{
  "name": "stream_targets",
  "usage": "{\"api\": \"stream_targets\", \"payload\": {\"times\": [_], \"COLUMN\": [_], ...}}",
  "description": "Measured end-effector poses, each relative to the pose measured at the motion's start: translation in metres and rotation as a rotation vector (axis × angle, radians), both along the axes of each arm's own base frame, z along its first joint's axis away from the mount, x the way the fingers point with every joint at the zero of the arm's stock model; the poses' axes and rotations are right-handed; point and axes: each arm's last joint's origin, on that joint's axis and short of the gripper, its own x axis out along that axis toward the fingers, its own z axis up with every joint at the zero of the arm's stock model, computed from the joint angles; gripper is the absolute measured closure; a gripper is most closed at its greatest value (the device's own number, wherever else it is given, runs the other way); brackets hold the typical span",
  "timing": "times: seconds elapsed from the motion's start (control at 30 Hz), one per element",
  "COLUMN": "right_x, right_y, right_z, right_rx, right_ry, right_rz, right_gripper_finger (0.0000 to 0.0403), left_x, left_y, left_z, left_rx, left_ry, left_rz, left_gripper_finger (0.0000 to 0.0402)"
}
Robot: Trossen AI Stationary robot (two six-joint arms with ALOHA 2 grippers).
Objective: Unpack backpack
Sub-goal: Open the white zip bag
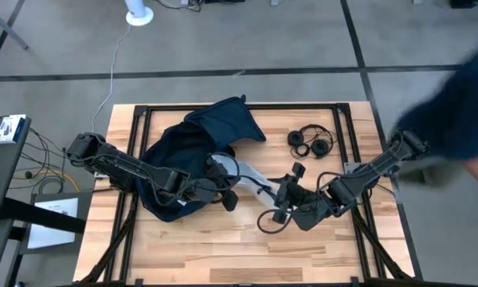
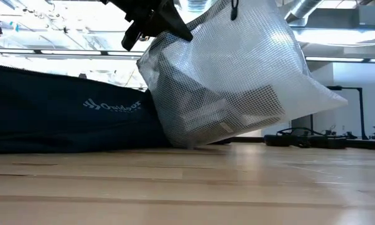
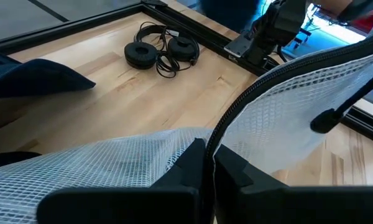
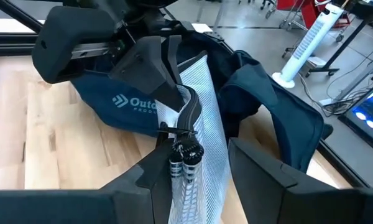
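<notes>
The left gripper is clamped on the clear mesh pouch, lifting it clear of the backpack. The right gripper, fingers apart, straddles the pouch's zipper edge, probably to take it.

The backpack has light letters on its dark blue cloth. In the low view the big word starts with "Out", and a small arrow-like sign sits just before it. The rest of that word is too blurry to read. A smaller line of letters runs under it, but it is too tiny to read. In the right wrist view the same word shows as "Outd", and then the pouch hides it.
</notes>
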Motion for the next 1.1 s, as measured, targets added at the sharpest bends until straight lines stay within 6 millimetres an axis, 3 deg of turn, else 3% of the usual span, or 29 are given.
{"api": "stream_targets", "payload": {"times": [0.4,0.83,1.1], "right_x": [0.001,0.003,0.004], "right_y": [-0.002,-0.006,-0.006], "right_z": [0.0,-0.015,-0.013], "right_rx": [0.018,0.029,0.015], "right_ry": [-0.01,-0.026,-0.03], "right_rz": [-0.015,-0.028,-0.018], "right_gripper_finger": [0.0269,0.0271,0.0309], "left_x": [0.0,0.0,0.0], "left_y": [0.0,0.0,0.0], "left_z": [0.0,0.0,0.0], "left_rx": [0.001,0.0,0.0], "left_ry": [0.0,0.0,-0.001], "left_rz": [0.001,0.001,0.001], "left_gripper_finger": [0.0402,0.0402,0.0402]}}
